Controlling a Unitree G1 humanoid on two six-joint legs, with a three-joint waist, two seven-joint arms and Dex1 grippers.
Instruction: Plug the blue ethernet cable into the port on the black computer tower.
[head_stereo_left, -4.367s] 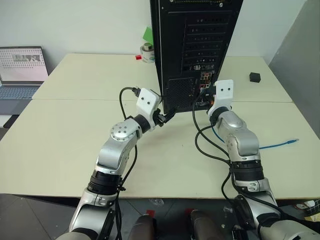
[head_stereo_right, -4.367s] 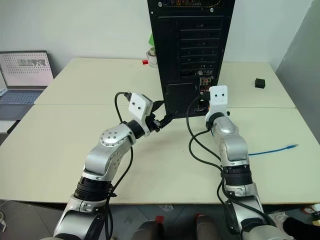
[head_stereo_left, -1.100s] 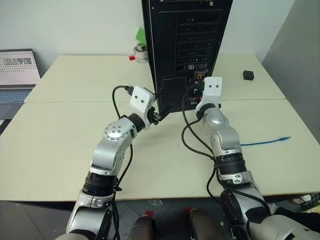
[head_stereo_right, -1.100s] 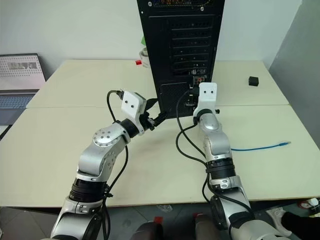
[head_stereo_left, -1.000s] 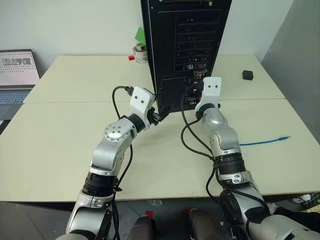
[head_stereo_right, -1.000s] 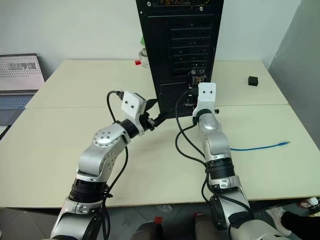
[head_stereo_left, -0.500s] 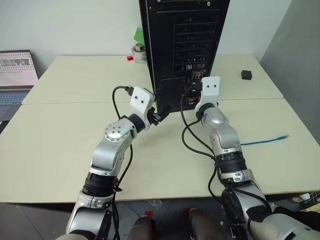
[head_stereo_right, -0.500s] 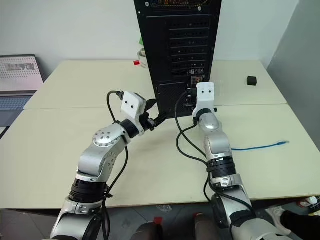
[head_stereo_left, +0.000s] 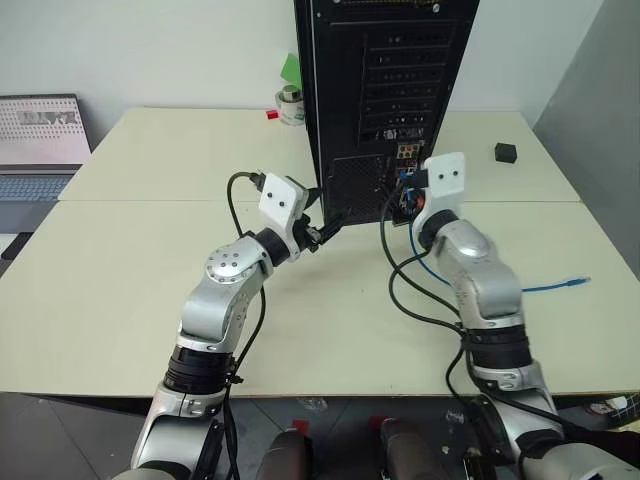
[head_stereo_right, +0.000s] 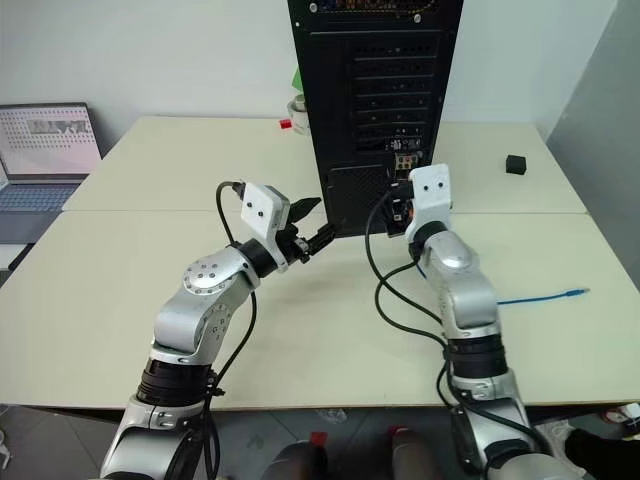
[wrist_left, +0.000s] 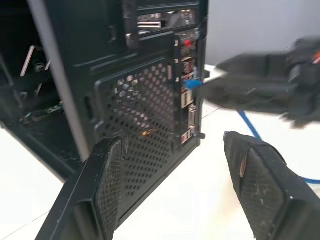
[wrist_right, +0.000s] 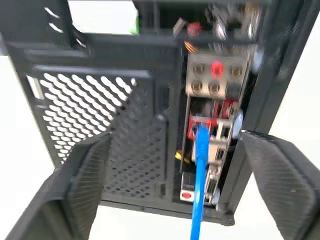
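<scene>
Right claw (wrist_right: 175, 185) wide open (empty) | blue ethernet cable (wrist_right: 201, 165) in black computer tower (wrist_right: 125, 100)

Ahead of our right gripper (wrist_right: 175, 200) the black computer tower (head_stereo_left: 385, 90) blocks the way; its connector panel sits between our spread fingers (wrist_right: 280, 180). The blue ethernet cable (wrist_right: 200, 190) hangs down from that panel, straight across the gap in front of us, then trails over the table (head_stereo_left: 130, 270) to the outer side of our right arm. Our left gripper (wrist_left: 175, 195), also spread, faces the tower's mesh grille (wrist_left: 145, 130), with bare tabletop below it. The right gripper crosses just beyond the left's fingertips. To the outside of each arm the table lies open; a small black cube (head_stereo_left: 506, 152) stands well off past the right hand.
</scene>
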